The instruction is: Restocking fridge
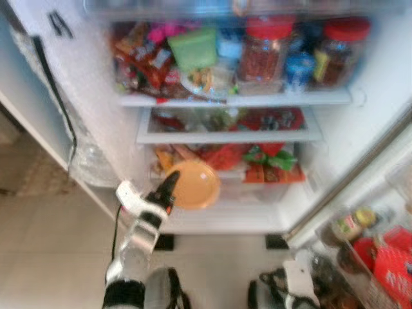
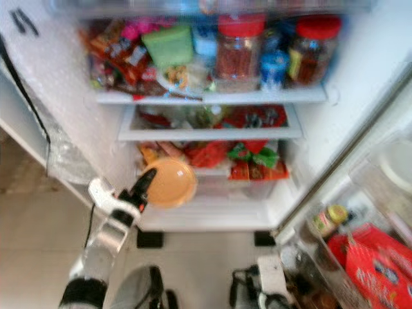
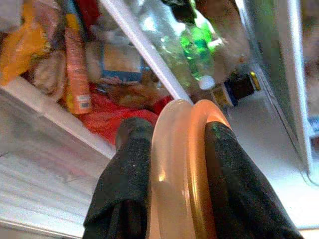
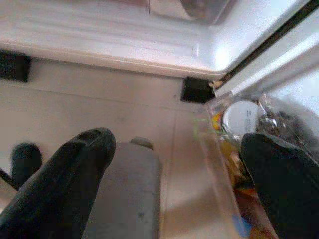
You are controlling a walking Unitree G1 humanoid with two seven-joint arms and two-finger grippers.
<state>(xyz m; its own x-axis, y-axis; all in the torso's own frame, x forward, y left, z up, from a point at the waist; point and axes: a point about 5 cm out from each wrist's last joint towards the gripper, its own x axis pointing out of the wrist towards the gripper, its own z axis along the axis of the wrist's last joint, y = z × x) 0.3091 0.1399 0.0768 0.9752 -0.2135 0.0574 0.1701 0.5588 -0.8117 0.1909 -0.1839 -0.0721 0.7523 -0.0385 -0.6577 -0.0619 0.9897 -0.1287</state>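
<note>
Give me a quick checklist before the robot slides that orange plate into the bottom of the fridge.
1. Grip: left gripper fingers clamp the orange plate rim on both sides: ok.
2. Fridge open, lower shelf reachable: ok.
3. Landing spot: bare shelf strip in front of the clear drawer, but whether the plate fits: cannot tell.
4. Plate level: held tilted, near edge-on: not ok for laying flat.
5. Right gripper open, low by the door bin, out of the way: ok.
</note>
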